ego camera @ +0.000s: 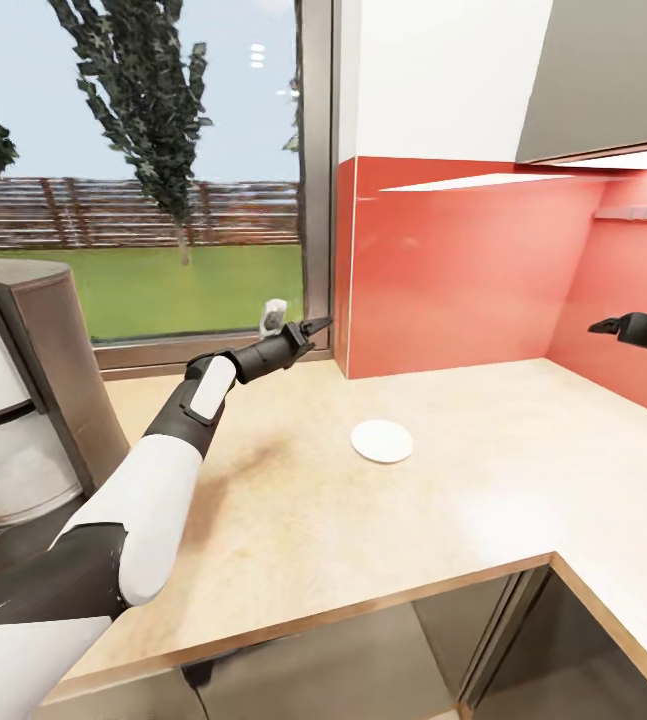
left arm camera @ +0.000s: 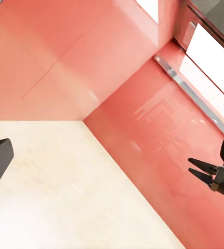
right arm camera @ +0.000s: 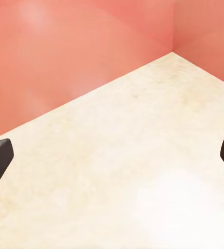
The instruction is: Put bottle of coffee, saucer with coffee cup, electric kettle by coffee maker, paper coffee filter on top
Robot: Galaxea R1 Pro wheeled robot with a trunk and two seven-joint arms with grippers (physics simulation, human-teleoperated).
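1. The saucer (ego camera: pixel 382 441) is seen lying flat on the kitchen countertop (ego camera: pixel 483 500), well apart from the coffee maker (ego camera: pixel 23 400) at the far left.
2. The left gripper (ego camera: pixel 315 324) is held up by the window – jaws spread, nothing held.
3. The right gripper (ego camera: pixel 603 325) is held off to the right – spread too, nothing held.
4. The saucer lies below and between both; the left arm is judged nearer.

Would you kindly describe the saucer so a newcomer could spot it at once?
Find the red corner splashback above the countertop. On the worktop before it, right of the left gripper, lies the saucer: a small, flat, plain white disc, nothing on it.
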